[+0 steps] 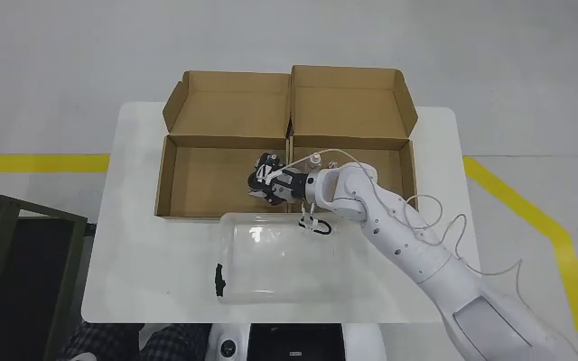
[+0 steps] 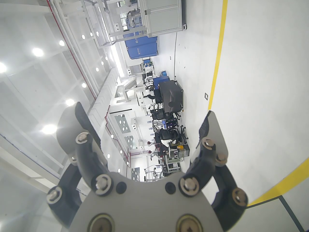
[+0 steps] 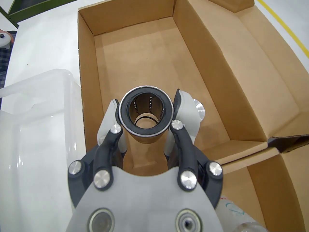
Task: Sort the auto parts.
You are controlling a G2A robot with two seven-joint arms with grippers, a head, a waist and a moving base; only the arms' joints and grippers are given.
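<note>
My right gripper [image 3: 146, 112] is shut on a metal cylindrical bearing [image 3: 146, 114] with a black rim and small balls inside its bore. It hangs over the floor of the left cardboard box [image 3: 135, 56], near the wall shared with the right box. From above, the same gripper [image 1: 266, 178] and the bearing [image 1: 264, 176] sit at the right end of the left box [image 1: 203, 176]. My left gripper [image 2: 144, 126] is open with nothing between its fingers, pointing away from the table toward the room.
A second open cardboard box [image 1: 379, 167] adjoins on the right. A clear plastic bin [image 1: 271, 257] stands in front of the boxes, with a black hook-like part [image 1: 316, 226] at its rim. The white table [image 1: 135, 180] has bare room on the left.
</note>
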